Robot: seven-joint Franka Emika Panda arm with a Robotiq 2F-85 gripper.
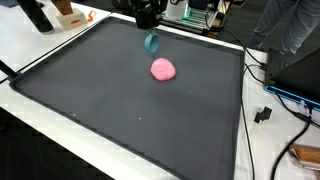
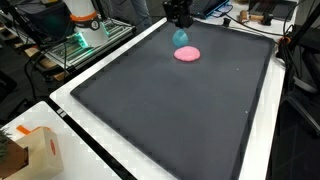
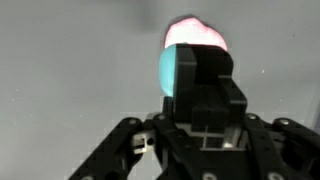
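Note:
My gripper (image 1: 150, 28) hangs over the far part of a black mat (image 1: 120, 110), shut on a small teal object (image 1: 152, 43) that dangles just above the mat. A pink lump (image 1: 163, 69) lies on the mat a little in front of and beside the teal object, apart from it. In the other exterior view the gripper (image 2: 181, 26) holds the teal object (image 2: 181, 37) just behind the pink lump (image 2: 187, 54). In the wrist view the dark fingers (image 3: 205, 75) clamp the teal object (image 3: 170, 72), with the pink lump (image 3: 195, 32) beyond them.
The mat has a raised rim and sits on a white table (image 1: 40, 125). Cables and a plug (image 1: 264, 114) lie beside one mat edge. A cardboard box (image 2: 32, 150) stands at a table corner. Equipment racks (image 2: 85, 30) and a person (image 1: 290, 25) are behind the table.

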